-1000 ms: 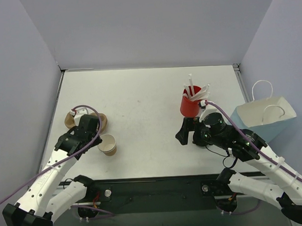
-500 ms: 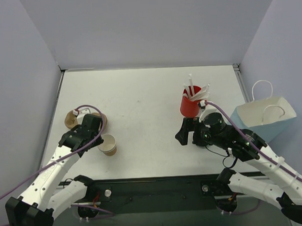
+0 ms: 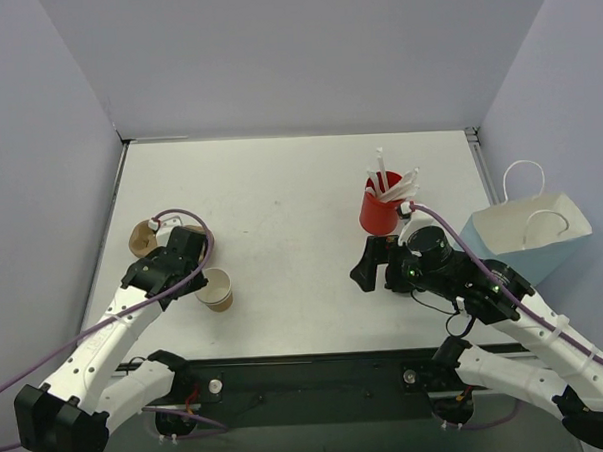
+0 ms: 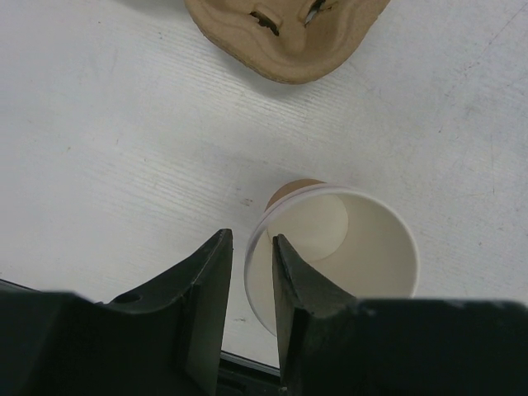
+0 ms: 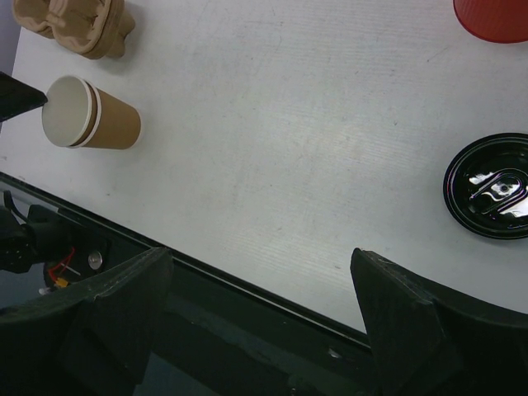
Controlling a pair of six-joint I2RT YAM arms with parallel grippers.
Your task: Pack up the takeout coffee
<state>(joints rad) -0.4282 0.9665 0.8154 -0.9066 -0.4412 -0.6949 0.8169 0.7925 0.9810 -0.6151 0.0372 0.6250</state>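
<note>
- The left gripper (image 4: 252, 241) is closing around the rim of the tan paper cup (image 4: 351, 247). Its two fingers are drawn close together, one sitting outside the wall and the other just inside the white interior.
- The cup is standing upright and uncovered near the front left of the white table (image 3: 280, 187). It is just beside the moulded cardboard cup carrier (image 3: 140, 236), which is lying a little further back.
- The cup's black lid (image 5: 495, 186) is lying flat on the table, apart from the cup and well to its right, near the base of the red cup of white straws (image 3: 379, 213). It is showing only in the right wrist view, since the arm is hiding it from the overhead camera.
- The right gripper (image 5: 257, 257) is hovering over the tabletop with its fingers spread wide and nothing between them. It is sitting just in front of the red cup.
- A pale blue paper bag (image 3: 527, 238) with white handles is standing open at the table's right edge, beside the right arm and well apart from the cup.
</note>
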